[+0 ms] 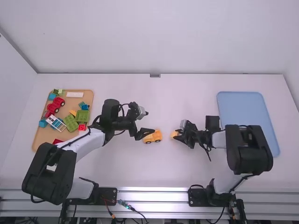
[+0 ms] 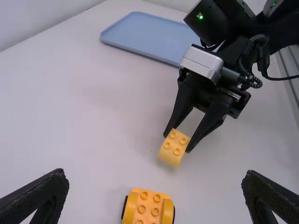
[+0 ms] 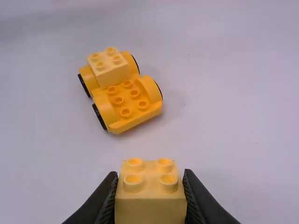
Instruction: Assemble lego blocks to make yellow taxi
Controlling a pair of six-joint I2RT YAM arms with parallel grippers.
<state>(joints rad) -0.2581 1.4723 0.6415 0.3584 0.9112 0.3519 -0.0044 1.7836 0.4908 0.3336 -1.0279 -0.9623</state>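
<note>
Jaws of the right gripper (image 1: pixel 177 134), closed on opposite sides of a yellow block (image 3: pixel 150 193), studs uppermost; those of the left gripper (image 1: pixel 146 133), spread wide. Wheeled yellow base (image 3: pixel 126 100) (a second block (image 3: pixel 108 67) seated at one end) on the table (image 1: pixel 163 102), between the grippers, nearer the left

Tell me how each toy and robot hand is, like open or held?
Yellow plastic wheeled base: upright, one end's studs bare.
Yellow four-stud plastic block: seated on the base's other end.
Second yellow four-stud plastic block: held.
Black right hand: shut on that second block.
Black left hand: open.
Blue rectangular tray: lying flat.
Tan rectangular tray: holding toys.
</note>
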